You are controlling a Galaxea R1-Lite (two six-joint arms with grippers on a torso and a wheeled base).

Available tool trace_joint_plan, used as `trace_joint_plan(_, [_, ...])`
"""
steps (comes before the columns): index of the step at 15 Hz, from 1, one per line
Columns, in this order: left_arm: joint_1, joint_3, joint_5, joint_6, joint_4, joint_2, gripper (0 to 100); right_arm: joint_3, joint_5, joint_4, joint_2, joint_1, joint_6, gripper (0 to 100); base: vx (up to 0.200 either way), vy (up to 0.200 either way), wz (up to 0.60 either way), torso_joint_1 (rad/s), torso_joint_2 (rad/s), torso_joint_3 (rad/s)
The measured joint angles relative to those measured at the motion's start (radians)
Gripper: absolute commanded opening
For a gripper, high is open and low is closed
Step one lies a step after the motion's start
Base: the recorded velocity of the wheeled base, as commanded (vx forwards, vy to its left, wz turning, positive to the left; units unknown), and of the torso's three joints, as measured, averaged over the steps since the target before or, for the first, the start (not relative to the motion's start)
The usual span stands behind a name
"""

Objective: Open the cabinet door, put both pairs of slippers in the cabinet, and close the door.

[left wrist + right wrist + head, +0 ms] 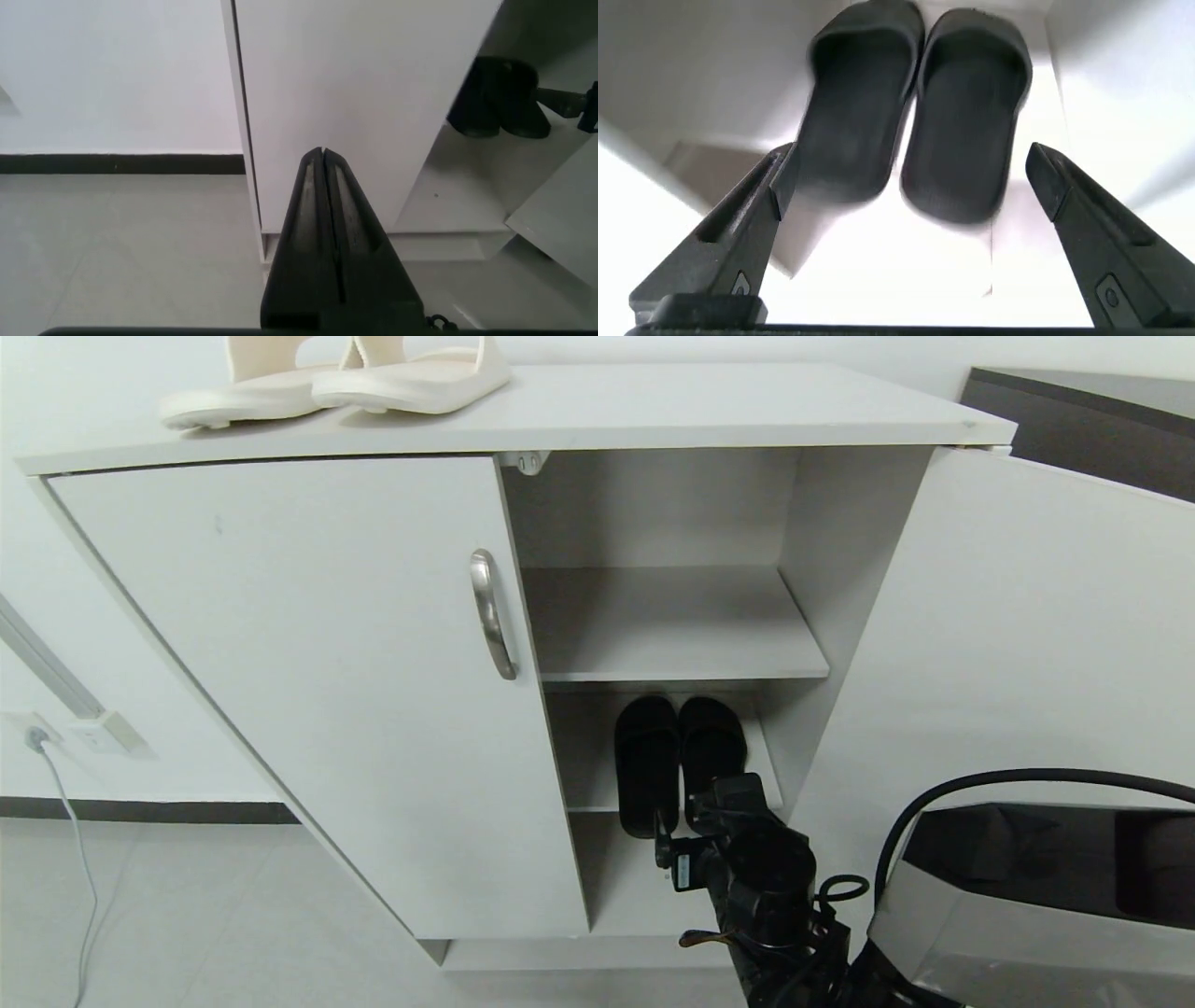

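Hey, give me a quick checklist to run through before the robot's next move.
1. Right door open: ok.
2. Black slippers on lower shelf: ok.
3. Heels behind shelf edge, clear of door: cannot tell.
4. Right tool open, not gripping black slippers: ok.
5. Cream slippers stowed: not ok, on cabinet top.
6. Left tool shut, empty: ok.
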Motion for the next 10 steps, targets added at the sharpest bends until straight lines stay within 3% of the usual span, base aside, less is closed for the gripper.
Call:
trace_joint_plan(1, [0.000,0.000,0.000,-0.001,0.000,0.000,0,0.000,0.000,0.000,0.000,0.001,0.000,100,-0.200,0.000,0.00,0.002,0.00,0.007])
trace_joint_plan(10, [0.000,0.000,0.003,0.003,-0.001,0.000,0,0.002,0.000,-0.012,0.000,0.001,0.000,100,0.000,0.000,0.00,0.000,0.00,0.000])
